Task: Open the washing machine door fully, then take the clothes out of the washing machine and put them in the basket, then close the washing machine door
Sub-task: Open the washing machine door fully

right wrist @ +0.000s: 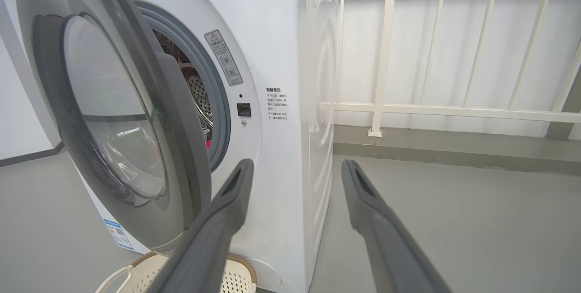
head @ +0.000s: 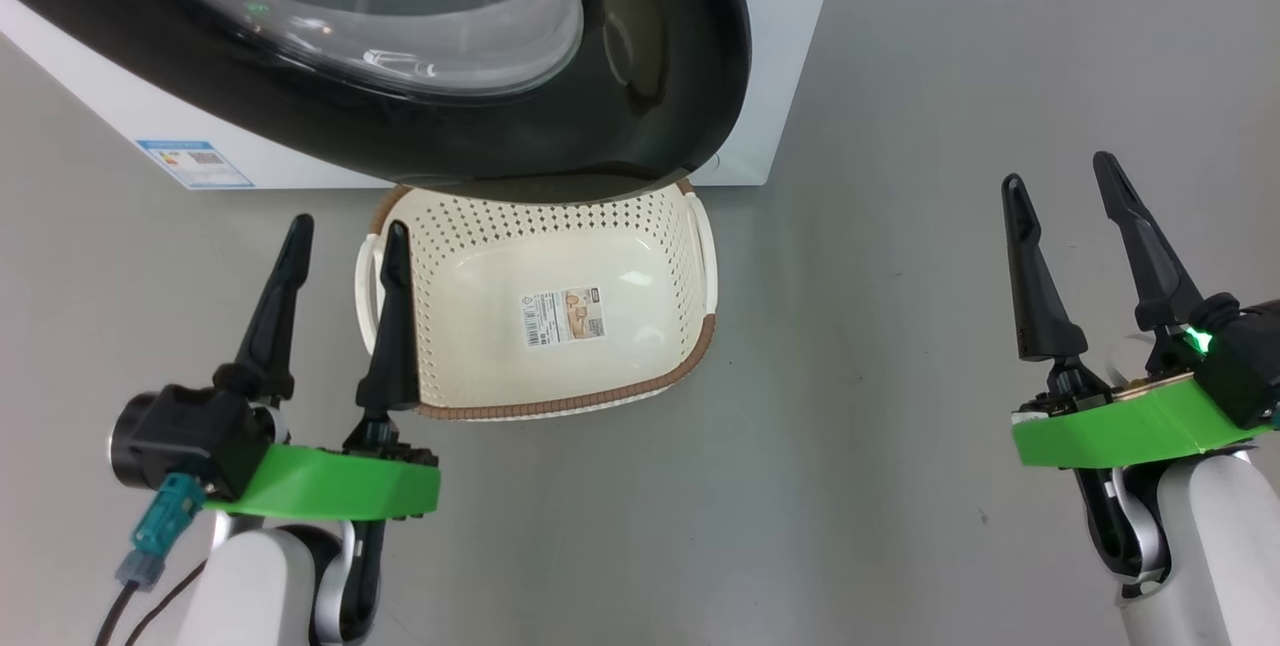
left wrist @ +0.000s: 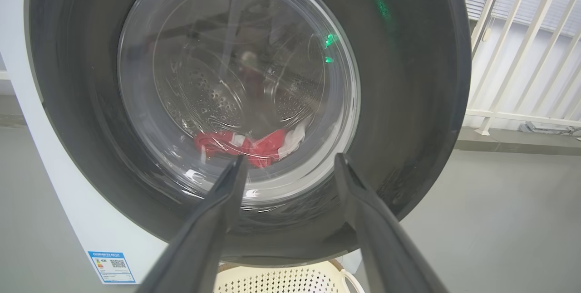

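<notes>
A small blue label (head: pixel 195 163) sits low on the left of the washing machine (head: pixel 790 26) front. In front of the machine, on its left side, the left gripper (head: pixel 349 224) hangs above the grey floor (head: pixel 850 446). Its two dark fingers are spread wide with nothing between them, and they point toward the machine. In the head view its inner finger crosses the left edge of the basket (head: pixel 560 226); I cannot tell whether it touches.

The basket stands on the floor directly in front of the machine, about at the middle, with a barcode sticker (head: pixel 563 316) on its bottom. Its far end lies under the lower rim of the washing machine door (head: pixel 660 56).

The door is ajar, swung partway out from the machine front. In the right wrist view, the gap at its right edge shows the grey gasket (right wrist: pixel 222 116) and part of the steel drum (right wrist: pixel 199 98). The clothes (left wrist: pixel 245 143), red with white patches, lie at the bottom of the drum inside the machine, seen through the door's glass.

In front of the machine and out past its right corner, the right gripper (head: pixel 1058 169) hangs above the floor, fingers wide apart and empty. A white railing (right wrist: pixel 386 57) stands beyond the machine's right side.
</notes>
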